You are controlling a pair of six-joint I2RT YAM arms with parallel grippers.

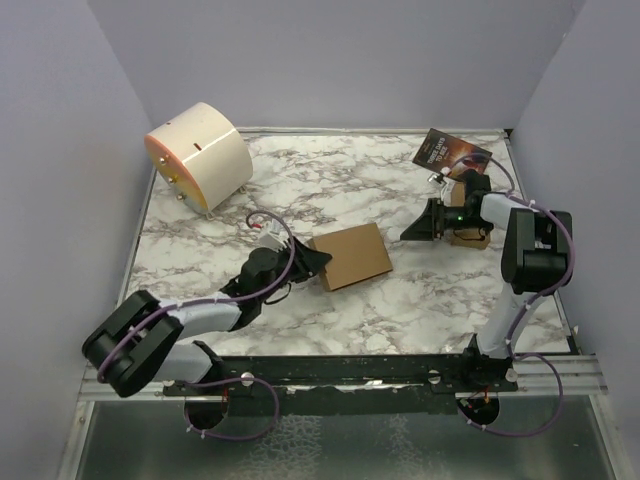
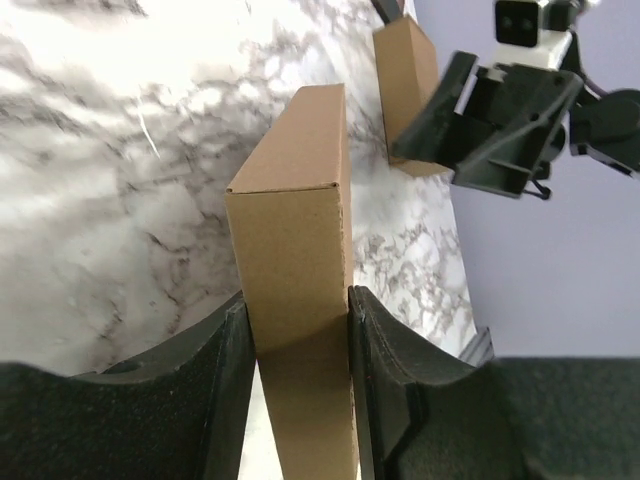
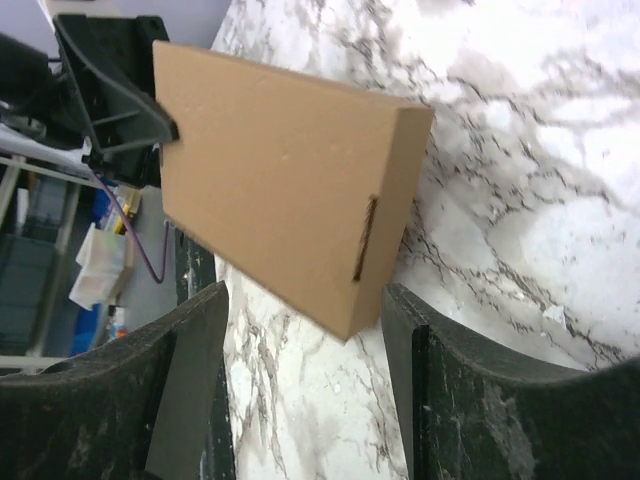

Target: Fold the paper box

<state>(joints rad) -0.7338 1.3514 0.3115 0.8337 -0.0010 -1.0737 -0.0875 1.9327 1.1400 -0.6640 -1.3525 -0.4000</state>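
Roughly over the middle of the marble desk (image 1: 400,300) hangs the paper box (image 1: 352,255), already a closed flat shape, its left end pinched between the jaws of the left gripper (image 1: 308,262). The right gripper (image 1: 418,224) faces it from the right, jaws spread and clear of the cardboard. Just behind that gripper sits a smaller cardboard box (image 1: 470,238), partly hidden by the wrist. A dark booklet (image 1: 452,153) lies in the far right corner, its print too small to read. A large cream cylinder (image 1: 200,155) rests on its side far left.
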